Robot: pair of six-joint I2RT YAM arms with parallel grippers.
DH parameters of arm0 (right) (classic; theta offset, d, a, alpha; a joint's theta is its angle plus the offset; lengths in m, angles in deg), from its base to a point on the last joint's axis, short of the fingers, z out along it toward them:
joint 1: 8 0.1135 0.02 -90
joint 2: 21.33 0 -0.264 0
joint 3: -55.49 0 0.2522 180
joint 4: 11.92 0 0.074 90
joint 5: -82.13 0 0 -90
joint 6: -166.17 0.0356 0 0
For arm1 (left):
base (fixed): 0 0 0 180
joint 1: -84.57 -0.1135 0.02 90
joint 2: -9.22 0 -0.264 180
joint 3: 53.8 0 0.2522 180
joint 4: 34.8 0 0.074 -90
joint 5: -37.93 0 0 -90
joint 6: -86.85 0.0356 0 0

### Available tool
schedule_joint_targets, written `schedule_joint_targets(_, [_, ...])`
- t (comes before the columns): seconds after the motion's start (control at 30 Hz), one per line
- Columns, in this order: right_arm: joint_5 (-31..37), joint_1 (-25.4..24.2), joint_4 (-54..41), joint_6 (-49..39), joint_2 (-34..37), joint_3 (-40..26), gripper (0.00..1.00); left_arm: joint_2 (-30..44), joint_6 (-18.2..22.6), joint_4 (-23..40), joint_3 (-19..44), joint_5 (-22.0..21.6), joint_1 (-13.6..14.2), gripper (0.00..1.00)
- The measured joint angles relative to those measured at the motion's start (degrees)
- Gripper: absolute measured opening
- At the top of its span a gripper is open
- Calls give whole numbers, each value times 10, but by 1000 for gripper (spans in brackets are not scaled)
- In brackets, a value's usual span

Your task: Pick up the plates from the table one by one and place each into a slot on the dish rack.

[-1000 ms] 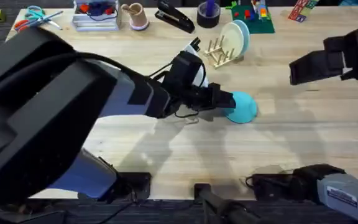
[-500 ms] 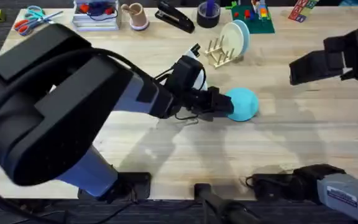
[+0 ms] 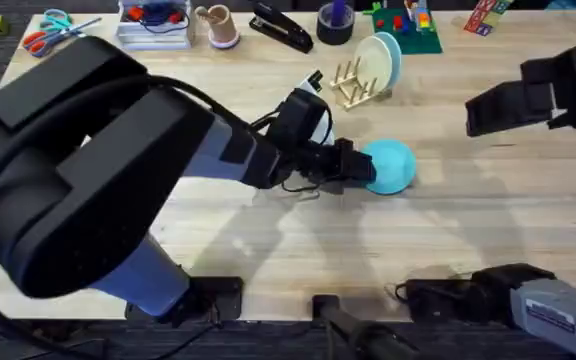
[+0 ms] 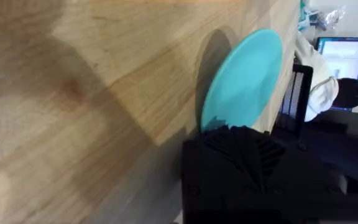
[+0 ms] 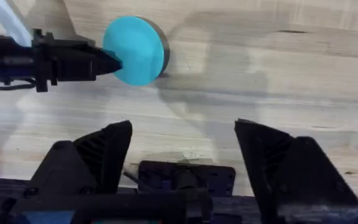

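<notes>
Overhead: left hand (image 3: 368, 170) pinches turquoise plate's (image 3: 392, 165) rim, bare table (image 3: 468, 220) around; right hand (image 5: 182, 149) gapes empty.

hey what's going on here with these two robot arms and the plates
The left gripper is shut on the rim of the turquoise plate, holding it tilted up off the table, a little in front of the dish rack. The rack already holds a cream-yellow plate with a light-blue plate behind it. The right gripper hangs open off to the side, holding nothing.
</notes>
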Motion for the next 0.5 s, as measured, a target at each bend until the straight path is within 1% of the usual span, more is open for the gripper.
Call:
schedule_joint_targets(0.13, [0,0,4,3,0,6,995,0,0,0,0,0,0,39])
schedule_joint_targets(0.3, [-3,0,28,13,0,42,993,0,0,0,0,0,0,39])
schedule_joint_targets(0.5, [-54,-20,68,16,0,77,994,0,0,0,0,0,0,39])
